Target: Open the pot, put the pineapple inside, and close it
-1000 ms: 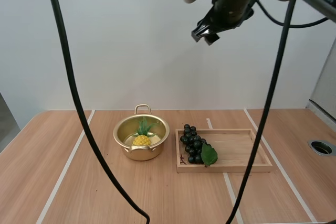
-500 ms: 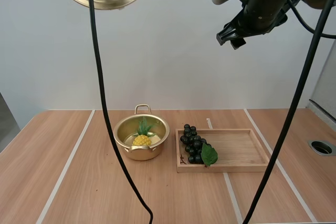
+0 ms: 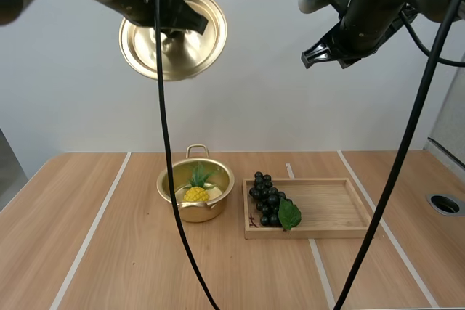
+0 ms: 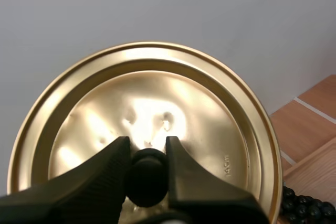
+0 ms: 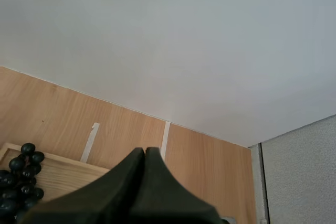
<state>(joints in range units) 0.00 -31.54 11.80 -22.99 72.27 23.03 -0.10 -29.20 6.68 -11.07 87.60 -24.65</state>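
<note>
High above the shiny gold pot [image 3: 190,214], a bit to its left, my left gripper [image 4: 147,149] pinches the black knob [image 4: 146,179] of the round gold lid [image 4: 157,103]. The pot sits open with the little yellow pineapple [image 3: 196,194] inside. Just right of it, dark grapes [image 3: 267,199] lie in a flat wooden tray [image 3: 334,208], and high above that my right gripper [image 5: 145,153] is squeezed closed, holding nothing.

Gold pot [image 3: 209,212] stands upright and open, two loop handles. Pineapple [image 3: 196,194], yellow with green crown, lies inside it. Gold lid [image 3: 173,34] is high above the pot, tilted on edge, its black knob pinched by the left gripper [image 4: 147,142].
</note>
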